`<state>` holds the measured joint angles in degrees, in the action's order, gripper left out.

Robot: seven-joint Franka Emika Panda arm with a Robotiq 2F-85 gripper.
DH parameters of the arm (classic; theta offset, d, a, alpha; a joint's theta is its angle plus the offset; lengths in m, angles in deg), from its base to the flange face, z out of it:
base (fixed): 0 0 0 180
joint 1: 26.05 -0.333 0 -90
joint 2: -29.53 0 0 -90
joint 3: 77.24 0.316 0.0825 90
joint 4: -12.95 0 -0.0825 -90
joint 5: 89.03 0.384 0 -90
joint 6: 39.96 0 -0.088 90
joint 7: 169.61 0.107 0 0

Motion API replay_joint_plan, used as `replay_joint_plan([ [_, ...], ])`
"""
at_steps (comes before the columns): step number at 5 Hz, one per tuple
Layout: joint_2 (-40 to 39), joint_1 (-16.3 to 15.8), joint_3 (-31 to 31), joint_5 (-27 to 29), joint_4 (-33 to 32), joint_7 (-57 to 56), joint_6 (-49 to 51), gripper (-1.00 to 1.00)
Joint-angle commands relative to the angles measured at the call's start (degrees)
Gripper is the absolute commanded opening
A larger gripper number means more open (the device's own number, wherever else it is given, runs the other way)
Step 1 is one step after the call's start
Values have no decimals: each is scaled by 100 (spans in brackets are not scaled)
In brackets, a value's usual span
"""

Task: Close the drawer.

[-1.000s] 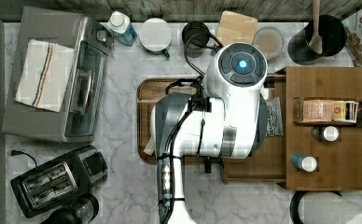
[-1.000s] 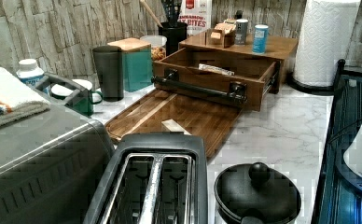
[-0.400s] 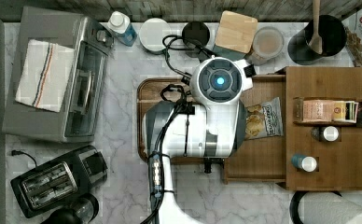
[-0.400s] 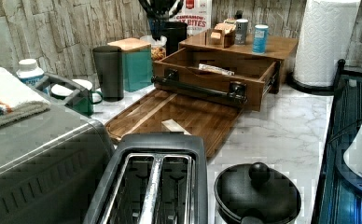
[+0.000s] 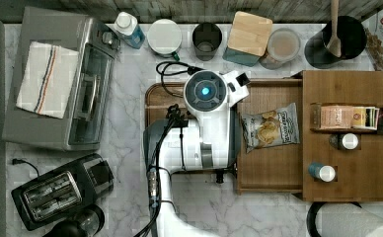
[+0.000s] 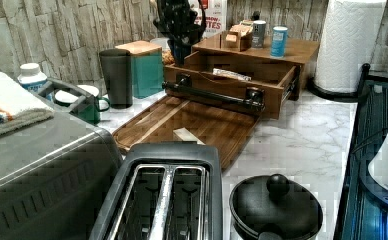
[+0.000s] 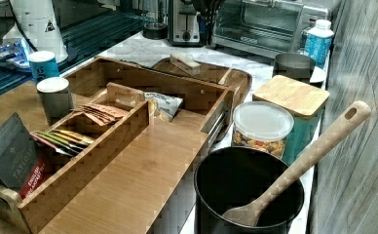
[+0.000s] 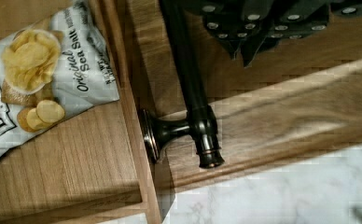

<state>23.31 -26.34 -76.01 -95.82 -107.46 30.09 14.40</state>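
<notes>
The arm (image 5: 207, 128) has shifted from above the open drawer (image 5: 271, 165) toward its dark handle (image 8: 188, 88), lining up a push. Jaws' state: cannot tell.

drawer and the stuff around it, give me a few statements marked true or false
1. The drawer is pulled out of the organizer. True.
2. A bag of chips lies inside the drawer. True.
3. The drawer's handle is shiny white plastic. False: it is a dark metal bar.
4. The serving tray sits on top of the organizer. False: it lies on the counter in front of the drawer.
5. A wooden spoon stands in a black pot. True.
</notes>
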Motion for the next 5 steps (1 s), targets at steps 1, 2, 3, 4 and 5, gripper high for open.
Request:
replay_joint_plan([
  [1, -499, 33, 269, -606, -645, -94, -962, -100],
  [2, -883, 4, 115, -557, -439, -273, -1032, -100],
  [3, -968, 56, 95, -536, -370, -334, -811, -100],
  [4, -779, 131, 109, -685, -581, -770, -900, -100],
  [5, -734, 221, 116, -840, -599, -1007, -1008, -100],
])
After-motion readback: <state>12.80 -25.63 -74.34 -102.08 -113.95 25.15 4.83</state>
